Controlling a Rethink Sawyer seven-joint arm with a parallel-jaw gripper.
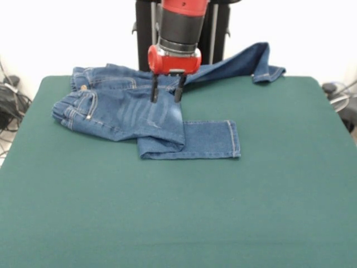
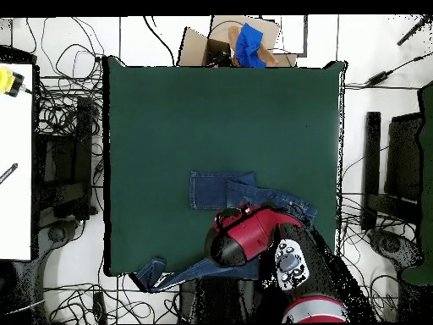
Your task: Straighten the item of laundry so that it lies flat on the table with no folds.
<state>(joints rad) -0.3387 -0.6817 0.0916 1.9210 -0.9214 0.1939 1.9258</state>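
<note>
Jeans: faded blue denim cloth; table: matt green felt-like cloth; arm: glossy red casing.

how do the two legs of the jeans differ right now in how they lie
The near leg lies wholly on the table, while the far leg stretches toward the table's far edge, its hem at or just past it. The near leg is doubled over itself, with a fold edge at the thigh; the far leg runs out long, partly hidden behind the gripper. Both are faded blue denim with stitched hems.
</note>
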